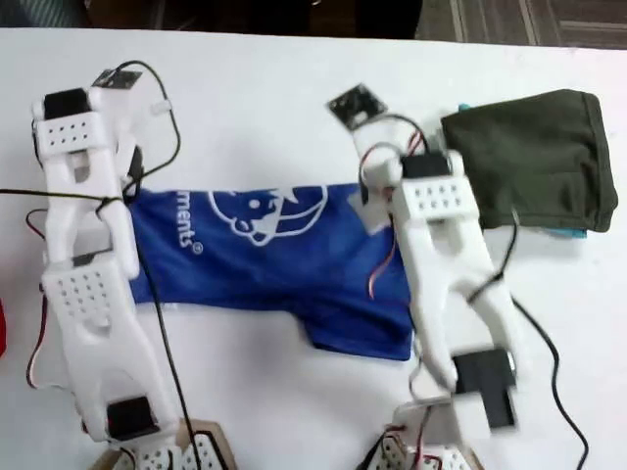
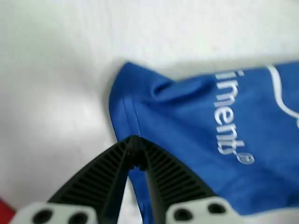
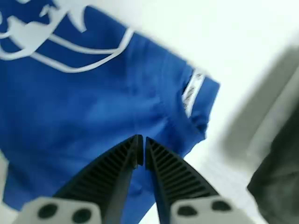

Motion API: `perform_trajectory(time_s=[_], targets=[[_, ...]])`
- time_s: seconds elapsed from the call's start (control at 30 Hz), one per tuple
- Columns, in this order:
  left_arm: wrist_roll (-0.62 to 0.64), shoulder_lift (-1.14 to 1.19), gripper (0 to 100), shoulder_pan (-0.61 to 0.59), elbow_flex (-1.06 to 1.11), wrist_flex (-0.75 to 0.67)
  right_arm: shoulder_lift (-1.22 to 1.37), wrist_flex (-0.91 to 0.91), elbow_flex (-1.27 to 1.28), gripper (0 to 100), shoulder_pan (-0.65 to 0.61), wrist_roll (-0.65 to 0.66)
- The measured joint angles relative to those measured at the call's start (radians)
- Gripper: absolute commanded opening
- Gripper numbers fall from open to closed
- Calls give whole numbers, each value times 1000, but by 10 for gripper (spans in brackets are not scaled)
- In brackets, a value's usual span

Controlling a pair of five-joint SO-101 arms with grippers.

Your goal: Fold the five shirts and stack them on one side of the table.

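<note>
Folding of the blue shirt (image 1: 284,255) is the step in hand: it lies stretched across the middle of the white surface (image 1: 294,88), with the left pincer (image 2: 135,156) shut and empty above its hem at one end and the right pincer (image 3: 141,148) shut and empty above the cloth near the collar label at the other. Next, I'd say, both ends must be lifted and carried over in step so the fold lands square. A folded dark green shirt (image 1: 529,157) sits far right, just beside the right arm, whose loose wire (image 1: 384,262) trails over the blue cloth and could snag.
</note>
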Motion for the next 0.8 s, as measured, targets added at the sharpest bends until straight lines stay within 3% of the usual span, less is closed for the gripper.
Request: perform_trajectory(time_s=[0.17, 0.33, 0.53, 0.8], targets=[[0, -239, 26, 0, 318, -31, -241, 0, 264, 25, -106, 17], [0, -451, 25, -2, 681, -209, -381, 0, 477, 25, -230, 89], [0, -525, 25, -2, 1071, -496, -382, 0, 591, 95, -351, 152], [0, -568, 26, -2, 1272, -710, -230, -109, 597, 108, -368, 153]])
